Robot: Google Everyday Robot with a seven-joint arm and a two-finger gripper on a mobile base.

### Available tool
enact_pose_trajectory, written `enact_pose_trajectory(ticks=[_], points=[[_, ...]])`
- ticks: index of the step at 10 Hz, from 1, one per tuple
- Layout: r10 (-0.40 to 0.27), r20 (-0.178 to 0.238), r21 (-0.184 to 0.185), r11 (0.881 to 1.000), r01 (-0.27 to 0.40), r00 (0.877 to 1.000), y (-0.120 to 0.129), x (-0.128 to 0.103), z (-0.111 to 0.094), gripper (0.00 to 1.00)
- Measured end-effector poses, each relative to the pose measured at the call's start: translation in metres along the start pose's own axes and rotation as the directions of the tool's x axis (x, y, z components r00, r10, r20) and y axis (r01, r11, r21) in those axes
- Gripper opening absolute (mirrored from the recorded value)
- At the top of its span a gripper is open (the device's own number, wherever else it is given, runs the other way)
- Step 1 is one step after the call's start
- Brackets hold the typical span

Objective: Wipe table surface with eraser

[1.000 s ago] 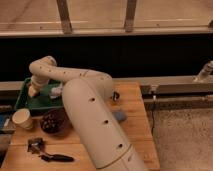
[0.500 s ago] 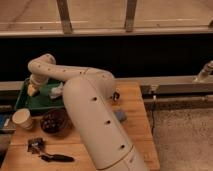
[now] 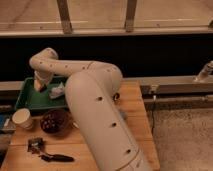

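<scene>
The table surface [image 3: 132, 102] is a light-brown wooden plank top that fills the lower left of the camera view. My white arm reaches from the lower middle up and to the left. Its gripper [image 3: 39, 85] hangs shut over the far left end of the green tray [image 3: 27, 102]. I cannot tell whether it holds anything. The eraser is hidden from view.
A white-grey cloth [image 3: 57, 91] lies in the tray. In front of the tray stand a white cup [image 3: 22, 119] and a dark bowl [image 3: 54, 122]. A small metal object [image 3: 35, 145] and a black tool [image 3: 56, 158] lie near the front edge. A dark wall runs behind the table.
The wrist has shifted slightly over the left end of the tray. The objects on the table have not moved.
</scene>
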Motion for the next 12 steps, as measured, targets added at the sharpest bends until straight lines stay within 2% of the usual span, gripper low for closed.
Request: enact_pose_trajectory(ticks=[2,4,5,7,9,10,12], points=[[0.056,-0.004,0.062,0.997,-0.056,0.998,-0.027,0.027,-0.034,0.00],[0.129,-0.006,0.118,0.985,-0.127,0.992,-0.056,0.066,-0.071,0.00],[0.152,-0.009,0.132,0.980,-0.150,0.988,-0.063,0.083,-0.083,0.00],[0.192,-0.018,0.152,0.971,-0.187,0.981,-0.074,0.121,-0.110,0.00],[0.211,-0.014,0.152,0.967,-0.206,0.977,-0.082,0.155,-0.129,0.00],[0.216,-0.013,0.149,0.966,-0.211,0.976,-0.083,0.167,-0.135,0.00],[0.210,-0.013,0.146,0.968,-0.206,0.978,-0.080,0.166,-0.135,0.00]])
